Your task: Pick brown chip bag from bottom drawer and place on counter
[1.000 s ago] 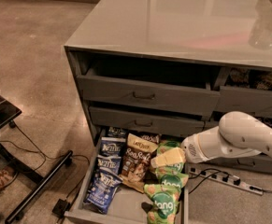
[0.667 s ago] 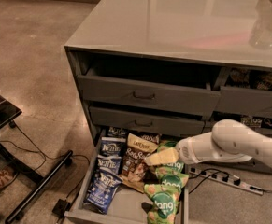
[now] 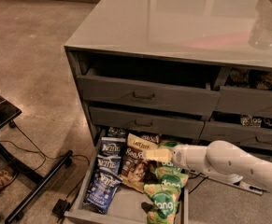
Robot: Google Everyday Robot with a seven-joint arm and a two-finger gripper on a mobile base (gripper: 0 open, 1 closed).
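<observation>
Your gripper sits at the brown chip bag's right edge in the bottom drawer — staged for pickup; you cannot tell its closure.

One brown chip bag is lying in the single pulled-out bottom drawer. Four blue Kettle bags are lying in a line down its left side, running from far to near. At least two green dang bags are piling up on its right. One gripper is hovering at the brown bag's right edge. Two drawers are sitting stacked above, under one counter.
</observation>
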